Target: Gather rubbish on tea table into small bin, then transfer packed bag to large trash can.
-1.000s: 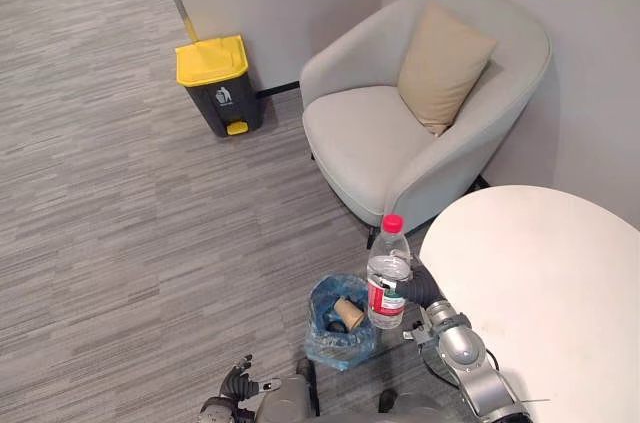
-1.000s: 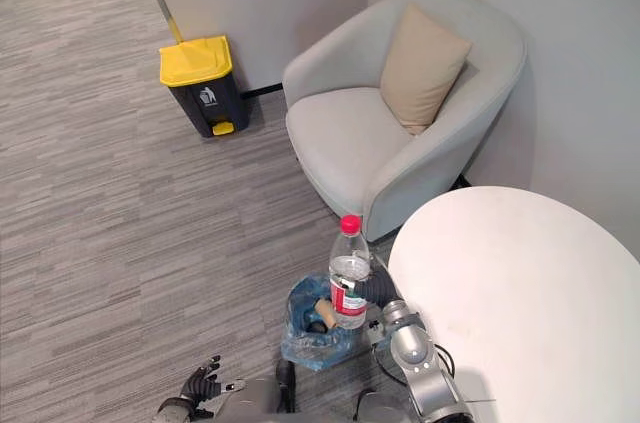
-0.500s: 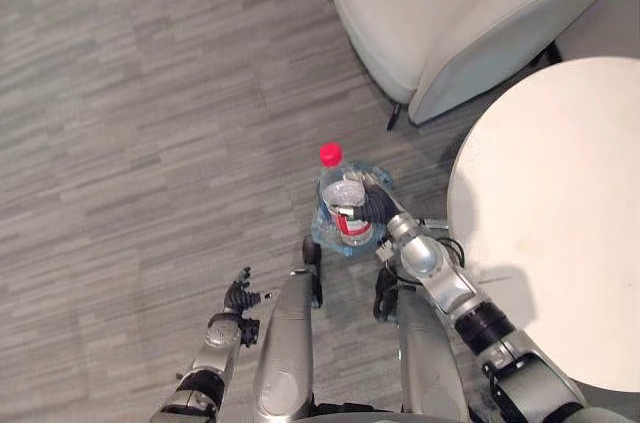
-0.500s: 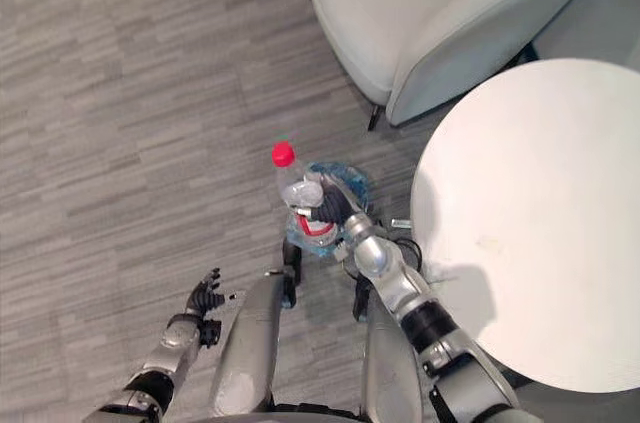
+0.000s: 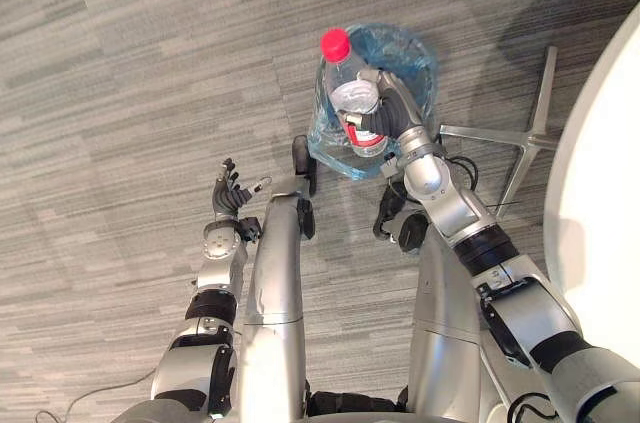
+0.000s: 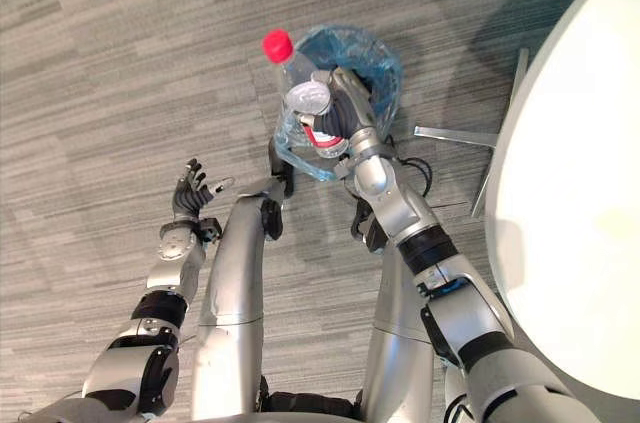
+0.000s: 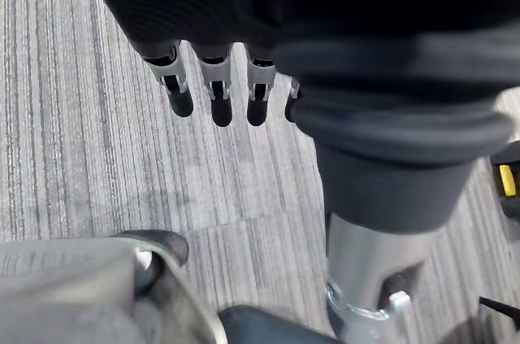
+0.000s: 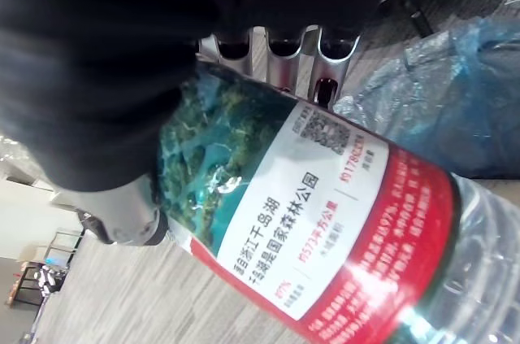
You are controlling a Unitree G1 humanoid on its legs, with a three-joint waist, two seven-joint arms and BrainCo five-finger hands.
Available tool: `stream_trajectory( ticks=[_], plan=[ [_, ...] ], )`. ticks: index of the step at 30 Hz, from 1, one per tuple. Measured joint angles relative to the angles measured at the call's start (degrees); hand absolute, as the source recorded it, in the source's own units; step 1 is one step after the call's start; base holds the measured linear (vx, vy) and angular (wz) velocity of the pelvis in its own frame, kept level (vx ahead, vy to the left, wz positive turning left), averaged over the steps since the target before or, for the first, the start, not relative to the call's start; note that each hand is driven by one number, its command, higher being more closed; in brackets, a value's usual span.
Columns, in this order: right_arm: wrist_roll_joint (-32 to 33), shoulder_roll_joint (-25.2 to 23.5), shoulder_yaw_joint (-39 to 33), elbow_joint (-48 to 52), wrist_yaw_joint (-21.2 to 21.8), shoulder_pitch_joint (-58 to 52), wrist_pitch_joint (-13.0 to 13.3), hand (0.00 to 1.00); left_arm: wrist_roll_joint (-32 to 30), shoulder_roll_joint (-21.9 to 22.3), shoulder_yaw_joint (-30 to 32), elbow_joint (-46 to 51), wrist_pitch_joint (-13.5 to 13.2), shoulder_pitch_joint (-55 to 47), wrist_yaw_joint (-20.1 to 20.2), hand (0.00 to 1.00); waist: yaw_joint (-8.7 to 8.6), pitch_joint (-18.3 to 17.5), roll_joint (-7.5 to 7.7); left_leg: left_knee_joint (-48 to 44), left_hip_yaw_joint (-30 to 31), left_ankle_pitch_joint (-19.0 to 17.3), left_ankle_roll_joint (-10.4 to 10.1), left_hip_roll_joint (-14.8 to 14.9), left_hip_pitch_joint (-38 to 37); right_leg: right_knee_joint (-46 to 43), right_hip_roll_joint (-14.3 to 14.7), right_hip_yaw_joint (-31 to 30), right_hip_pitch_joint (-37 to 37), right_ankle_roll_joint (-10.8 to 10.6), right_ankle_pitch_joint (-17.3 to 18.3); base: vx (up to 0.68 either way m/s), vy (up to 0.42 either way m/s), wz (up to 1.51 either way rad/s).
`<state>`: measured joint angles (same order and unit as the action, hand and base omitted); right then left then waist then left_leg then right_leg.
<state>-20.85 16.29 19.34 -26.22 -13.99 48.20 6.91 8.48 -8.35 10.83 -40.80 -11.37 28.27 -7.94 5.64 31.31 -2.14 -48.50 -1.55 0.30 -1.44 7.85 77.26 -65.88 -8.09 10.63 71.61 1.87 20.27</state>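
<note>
**Operator:** Report the status of the held item.

**Technician:** The right hand point(image 5: 392, 115) has its fingers and thumb clamped round the labelled midsection of the clear plastic water bottle point(image 5: 345, 88) with a red cap and red label. The right wrist view confirms this. The fingers point(image 8: 284, 45) wrap the label, and blue film lies just past them.

**Operator:** What has changed in the last second?

**Technician:** Two things.
- The head camera has tipped downward, so the whole picture has shifted. Treat that as camera motion, not object motion.
- A second ago the bottle stood upright at the table-side rim of the small bin lined with a blue plastic bag point(image 5: 425, 58). It now hangs above the bin's mouth, leaning with its cap toward the rim on the robot's left.

**Operator:** Is it in the bin?

**Technician:** No. It is over the opening and not released. Its base shows past the hand, but I cannot tell how low it sits.

**Operator:** What does that mean for the task?

**Technician:** In my judgement the carry is done and release is the step in hand. The visible part of the round white tea table point(image 5: 605, 173) is bare, so this may be the last piece of rubbish. Transferring the bag to the large can remains.

**Operator:** And the other arm?

**Technician:** It is idle. The left hand point(image 5: 229, 195) is held over the grey striped carpet point(image 5: 120, 93), its fingers straight and apart, holding nothing.
</note>
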Motion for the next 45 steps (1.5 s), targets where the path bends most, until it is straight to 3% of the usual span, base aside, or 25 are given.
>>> stream_trajectory(
  ticks=[4,10,11,30,37,45],
  plan=[
    [0.3,0.5,-3.8,-3.2,-1.5,2.1,-0.8,1.00,1.1,-0.5,-0.7,1.1,-0.9,0.0,-0.2,0.00,1.15,0.0,0.00,-1.4,-0.2,0.0,0.0,0.4,3.5,-2.4,-0.1,-0.2,4.0,0.2,0.6,-0.08,-0.018,0.03],
    [1.4,1.7,-6.0,-7.8,-2.6,4.9,-1.2,1.00,2.1,-1.5,-1.9,1.0,-0.9,-0.2,-0.9,0.00,1.53,0.0,0.00,-1.6,-1.0,0.0,0.0,1.3,5.7,-3.1,-0.1,-0.1,6.3,0.3,0.7,-0.05,0.002,0.04],
    [2.3,2.2,-6.0,-8.6,-2.6,5.5,-1.2,0.00,2.1,-1.6,-2.0,1.0,-0.9,-0.3,-0.9,0.00,1.48,0.0,0.00,-1.8,-0.8,0.0,0.0,1.3,5.8,-3.2,-0.1,-0.2,6.4,0.3,0.7,-0.02,0.024,-0.04],
    [1.6,0.4,-4.9,-6.8,-3.6,6.0,-1.1,0.00,2.1,-2.0,-3.8,2.1,-1.0,-2.2,-0.9,0.00,1.42,-0.1,0.19,-2.4,-0.9,0.0,0.1,1.5,5.9,-3.9,0.0,-0.5,6.6,0.0,1.2,-0.03,0.026,0.00],
    [-4.6,0.2,-1.8,-1.3,-3.2,-0.5,-0.7,0.00,1.8,-2.0,-3.3,2.0,-0.9,-2.8,-0.9,0.00,1.31,-0.2,0.33,-2.5,-1.0,-0.1,0.1,2.1,4.2,-3.2,0.7,-0.4,4.5,0.0,1.2,-0.03,0.027,-0.05],
    [-14.2,0.5,3.9,0.9,-0.5,-5.9,0.7,0.00,0.7,-2.1,-2.2,2.0,-0.9,-5.1,-0.9,0.00,1.24,-0.9,1.59,-1.4,-1.9,-0.1,0.1,3.2,2.5,-1.9,1.3,-0.2,3.0,0.3,1.0,-0.02,0.016,-0.02]
  ],
)
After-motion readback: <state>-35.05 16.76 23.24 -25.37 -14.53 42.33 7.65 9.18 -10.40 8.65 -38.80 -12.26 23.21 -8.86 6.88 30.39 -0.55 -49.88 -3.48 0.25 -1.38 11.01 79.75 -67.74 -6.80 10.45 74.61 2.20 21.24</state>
